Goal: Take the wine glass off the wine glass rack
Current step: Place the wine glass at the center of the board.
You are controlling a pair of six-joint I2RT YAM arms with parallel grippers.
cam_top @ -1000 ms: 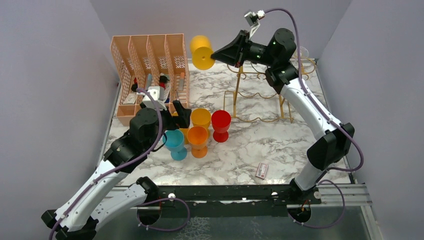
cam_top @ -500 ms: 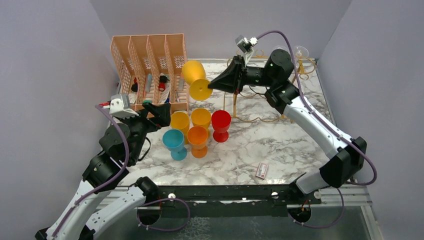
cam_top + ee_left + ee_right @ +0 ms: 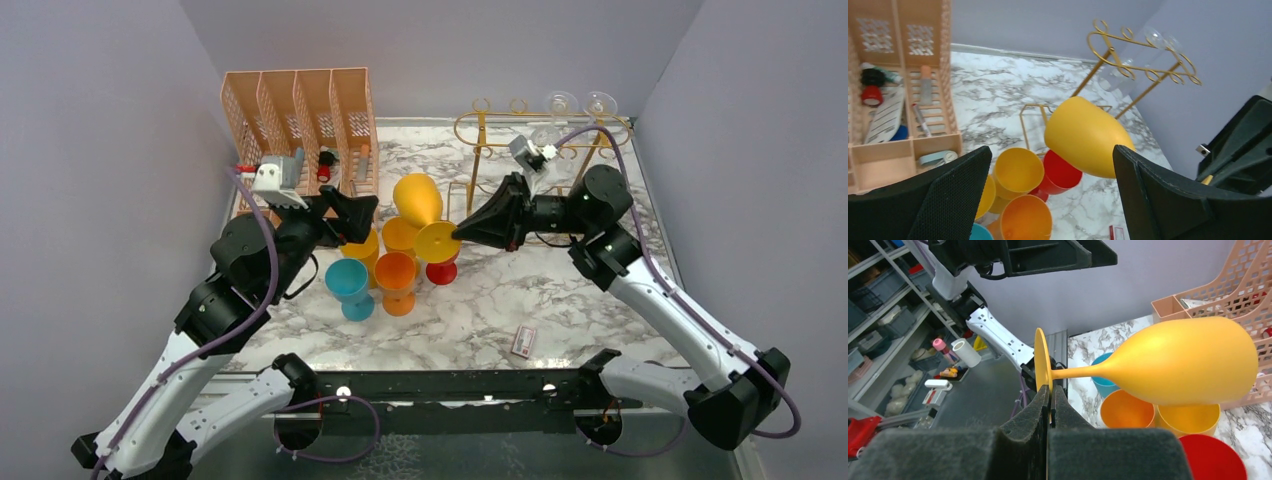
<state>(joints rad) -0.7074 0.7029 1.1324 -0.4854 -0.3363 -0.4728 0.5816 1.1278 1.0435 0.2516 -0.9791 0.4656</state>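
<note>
Two arms lean in over the marble surface (image 3: 500, 300), which has grey walls (image 3: 100, 150) close on three sides. At the back left stands the peach file organiser (image 3: 300, 110). At the back right stands the gold wine glass rack (image 3: 480, 150), with clear glasses (image 3: 560, 103) hanging from its top.

The yellow wine glass (image 3: 420, 200) is off the rack. It lies on its side in the air near the middle, with its bowl above a bunch of bright cups (image 3: 395, 275). The right fingers (image 3: 458, 232) are shut tight on the thin edge of its round foot. The left fingers (image 3: 360, 215) are spread wide, hold nothing, and face the bowl from just beside it.

I think the glass is light and hard, maybe plastic, and smooth enough to slip. A pinch on the foot edge may let it swing, so the thin stem or the fat bowl looks safer to hold. The cups below could get knocked over. The most open room is at the front right, where only a small card (image 3: 524, 342) lies.
</note>
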